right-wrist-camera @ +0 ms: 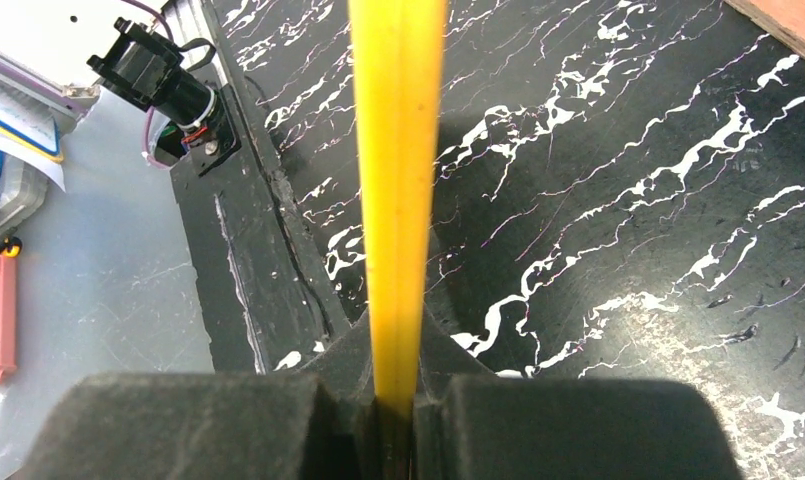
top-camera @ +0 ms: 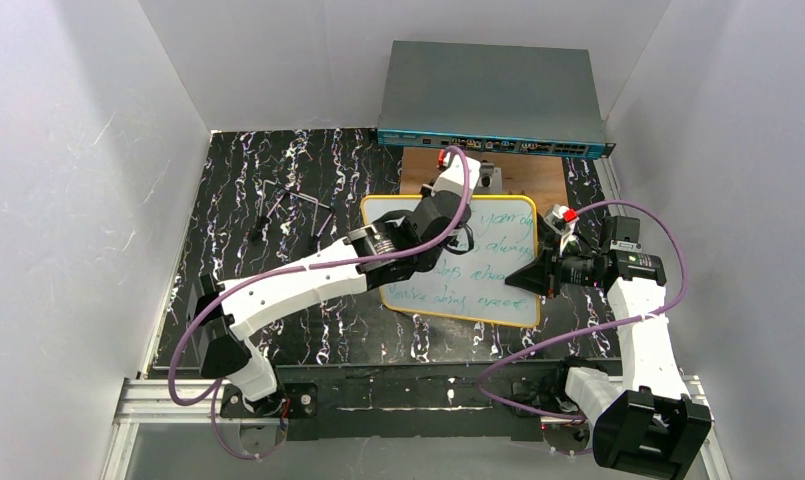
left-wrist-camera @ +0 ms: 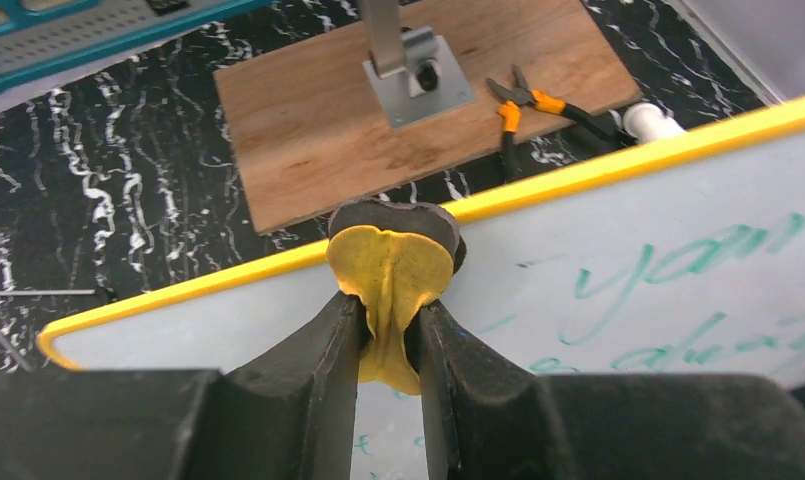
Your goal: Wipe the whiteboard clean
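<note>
The whiteboard (top-camera: 498, 292) is held up tilted above the table, white with a yellow rim and green handwriting. My left gripper (left-wrist-camera: 388, 340) is shut on a yellow eraser (left-wrist-camera: 390, 265) with a dark pad. The pad presses on the whiteboard (left-wrist-camera: 628, 240) just inside the far rim, left of the word "your". In the top view the left gripper (top-camera: 446, 205) is mostly hidden under its own arm. My right gripper (top-camera: 534, 275) is shut on the board's right edge. In the right wrist view the yellow rim (right-wrist-camera: 398, 150) runs edge-on between the fingers of the right gripper (right-wrist-camera: 396, 400).
A brown wooden board (left-wrist-camera: 308, 140) lies just beyond the whiteboard, carrying a metal bracket (left-wrist-camera: 413, 75), with orange-handled pliers (left-wrist-camera: 518, 100) beside it. A grey network switch (top-camera: 493, 95) sits at the back. Hex keys (top-camera: 288, 200) lie on the black mat to the left. White walls enclose the table.
</note>
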### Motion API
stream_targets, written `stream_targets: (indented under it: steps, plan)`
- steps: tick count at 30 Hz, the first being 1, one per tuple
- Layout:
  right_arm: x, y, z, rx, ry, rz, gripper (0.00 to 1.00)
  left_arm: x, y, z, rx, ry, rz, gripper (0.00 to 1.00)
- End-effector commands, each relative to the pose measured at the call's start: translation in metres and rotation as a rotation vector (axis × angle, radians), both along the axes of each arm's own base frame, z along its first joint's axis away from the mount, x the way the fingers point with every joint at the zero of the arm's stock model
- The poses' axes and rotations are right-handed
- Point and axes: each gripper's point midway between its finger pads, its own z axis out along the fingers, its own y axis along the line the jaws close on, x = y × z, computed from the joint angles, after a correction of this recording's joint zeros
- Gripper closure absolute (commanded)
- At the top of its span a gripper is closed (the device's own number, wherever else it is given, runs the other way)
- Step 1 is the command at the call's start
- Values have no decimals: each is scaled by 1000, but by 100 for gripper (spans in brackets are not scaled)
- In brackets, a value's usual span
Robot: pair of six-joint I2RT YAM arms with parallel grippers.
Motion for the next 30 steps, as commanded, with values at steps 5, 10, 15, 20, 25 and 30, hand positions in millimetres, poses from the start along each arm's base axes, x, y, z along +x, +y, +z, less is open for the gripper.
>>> stream_targets:
  steps: [5,10,15,20,25,30]
  plan:
    - [-2,6,16,41,-130,59,99,-39,-46,-3,-18,28,-138,100]
    - [-2,6,17,40,-132,57,99,-28,-35,-11,32,-16,-49,100]
    - [-2,6,18,43,-136,59,99,-7,8,-21,28,-3,48,100]
    - [-3,6,18,42,-139,58,99,2,40,-24,4,18,102,100]
    - [-2,6,18,44,-136,57,99,-6,26,-28,-29,52,25,100]
    - [-2,6,18,42,-137,57,99,-31,-17,-21,-37,48,-108,100]
